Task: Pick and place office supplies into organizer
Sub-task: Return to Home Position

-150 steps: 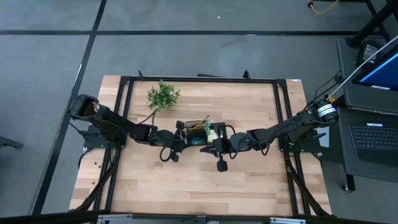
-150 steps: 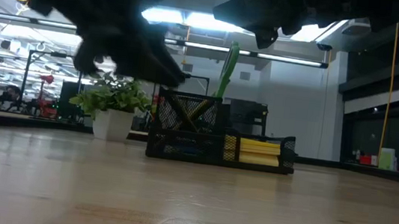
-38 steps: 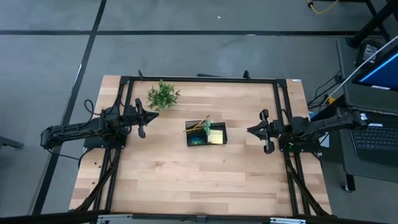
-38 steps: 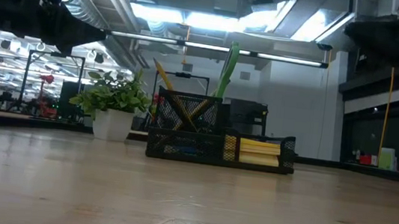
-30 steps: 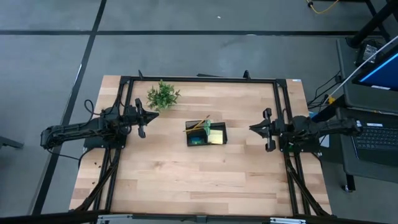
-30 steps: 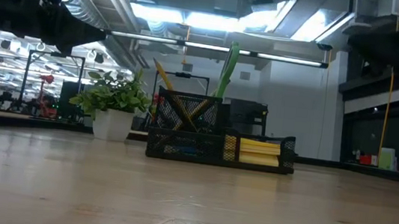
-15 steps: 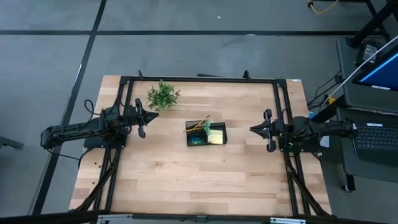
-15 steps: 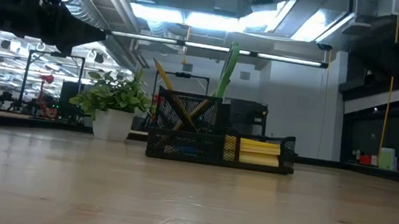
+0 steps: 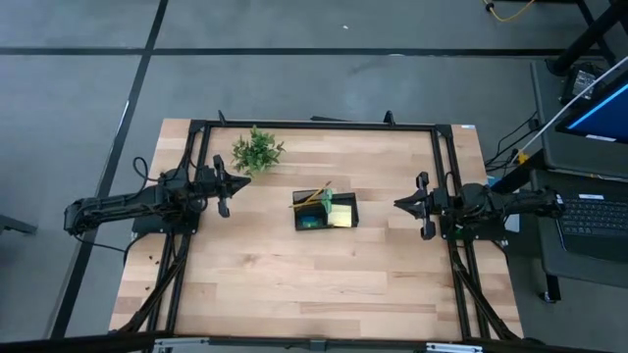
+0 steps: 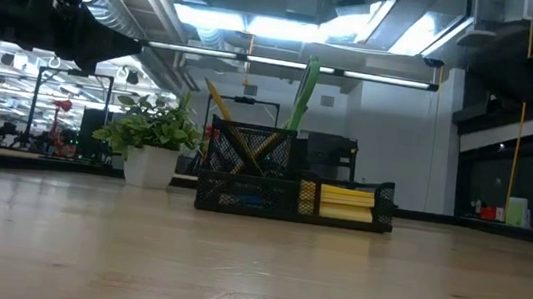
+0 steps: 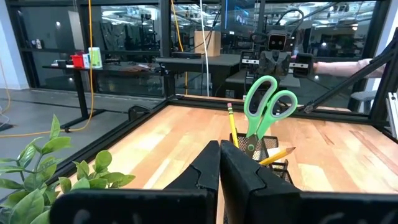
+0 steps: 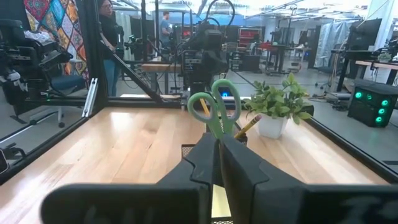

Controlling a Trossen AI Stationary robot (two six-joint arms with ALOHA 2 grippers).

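Note:
The black mesh organizer (image 9: pixel 326 214) (image 10: pixel 291 195) stands at the table's middle. In it are a yellow sticky-note pad (image 9: pixel 341 213) (image 10: pixel 346 201), green-handled scissors (image 11: pixel 267 106) (image 12: pixel 217 112) standing handles up, and yellow pencils (image 11: pixel 231 121) leaning in the taller cup. My left gripper (image 9: pixel 222 188) (image 11: pixel 219 155) hovers shut near the table's left edge, pointing at the organizer. My right gripper (image 9: pixel 422 204) (image 12: pixel 217 152) hovers shut near the right edge, also facing the organizer. Neither holds anything.
A potted green plant (image 9: pixel 257 150) (image 10: pixel 152 142) stands at the far left of the table, close to my left gripper. Black frame rails (image 9: pixel 314 126) run round the tabletop. A laptop (image 9: pixel 589 216) sits off the right side. People (image 12: pixel 106 25) stand in the room beyond.
My right arm has drawn back a long way toward the table's right edge, its gripper staying shut. The organizer and what it holds have kept still.

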